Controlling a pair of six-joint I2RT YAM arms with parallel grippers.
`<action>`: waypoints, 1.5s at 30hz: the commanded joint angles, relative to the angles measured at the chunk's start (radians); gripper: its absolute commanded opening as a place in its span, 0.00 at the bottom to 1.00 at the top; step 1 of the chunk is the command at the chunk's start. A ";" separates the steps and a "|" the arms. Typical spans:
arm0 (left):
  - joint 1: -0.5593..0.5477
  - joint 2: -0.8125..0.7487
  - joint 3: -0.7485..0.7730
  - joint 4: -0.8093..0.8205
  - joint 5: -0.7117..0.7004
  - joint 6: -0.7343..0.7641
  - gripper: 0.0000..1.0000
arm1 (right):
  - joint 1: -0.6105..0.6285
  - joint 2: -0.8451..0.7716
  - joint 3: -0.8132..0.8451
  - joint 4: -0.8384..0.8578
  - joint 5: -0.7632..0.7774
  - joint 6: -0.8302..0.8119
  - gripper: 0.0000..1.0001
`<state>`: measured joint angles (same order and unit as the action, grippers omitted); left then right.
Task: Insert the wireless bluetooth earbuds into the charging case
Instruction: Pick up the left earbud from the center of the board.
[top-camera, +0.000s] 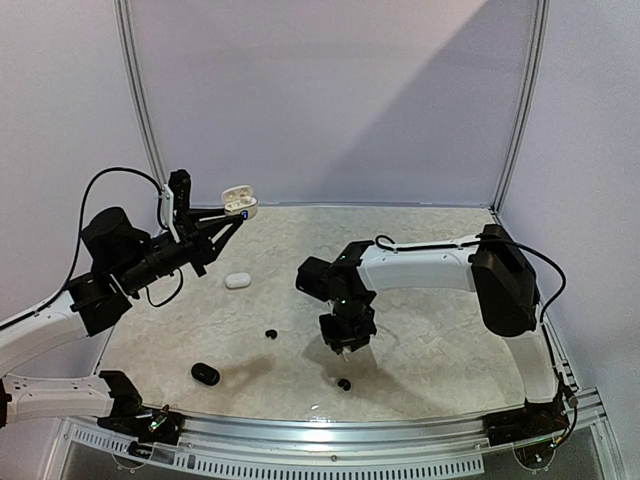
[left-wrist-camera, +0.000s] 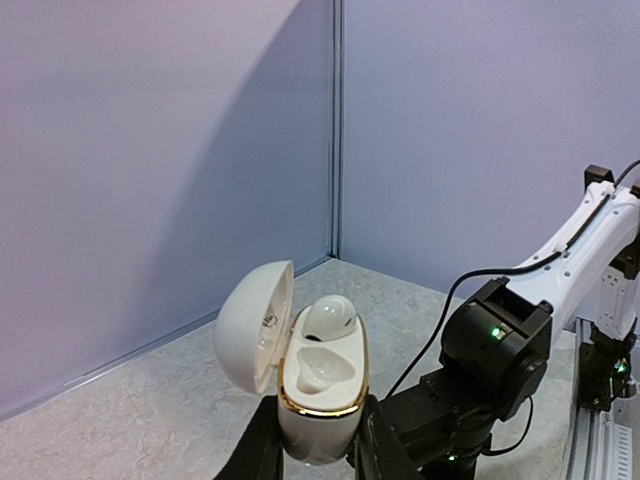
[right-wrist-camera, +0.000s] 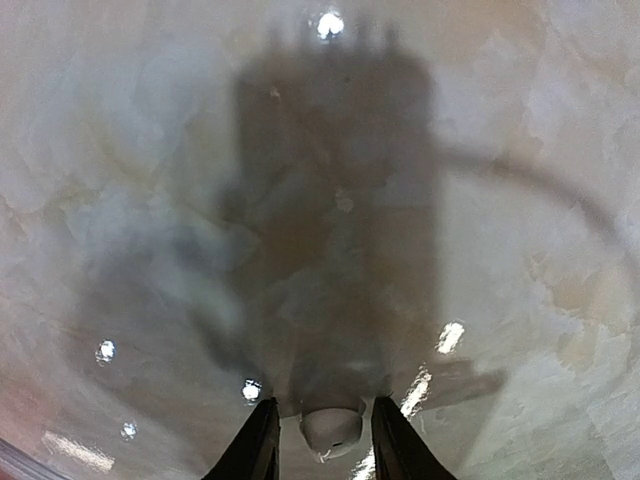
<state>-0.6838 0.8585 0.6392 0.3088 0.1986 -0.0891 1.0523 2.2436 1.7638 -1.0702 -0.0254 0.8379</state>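
Top external view: over the marbled tabletop (top-camera: 440, 340), the left gripper (top-camera: 233, 216) clamps shut on the open white charging case (top-camera: 238, 205) with one white earbud (left-wrist-camera: 330, 315) seated inside, while the right gripper (top-camera: 343, 347), nearly closed, is closing around a second white earbud (right-wrist-camera: 332, 430).

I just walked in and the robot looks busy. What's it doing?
It's putting earbuds away. The left hand holds a white charging case up off the table with its lid open. One earbud sits inside, and the slot next to it is empty. The right hand, pointing down over the table, is closing around a second white earbud. A closed white case, a black case and two black earbuds lie on the table.
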 joint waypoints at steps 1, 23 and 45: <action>-0.013 -0.007 -0.013 0.002 0.010 0.010 0.00 | -0.003 0.019 -0.027 -0.021 -0.012 0.013 0.30; -0.013 -0.006 -0.008 -0.002 0.012 0.012 0.00 | -0.005 0.028 -0.020 -0.067 -0.013 -0.003 0.13; -0.020 0.065 0.021 0.205 -0.001 0.153 0.00 | 0.091 -0.494 0.120 0.592 0.420 -0.328 0.00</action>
<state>-0.6853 0.9028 0.6388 0.4015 0.2150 -0.0013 1.0809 1.8442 1.8748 -0.8036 0.2554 0.6853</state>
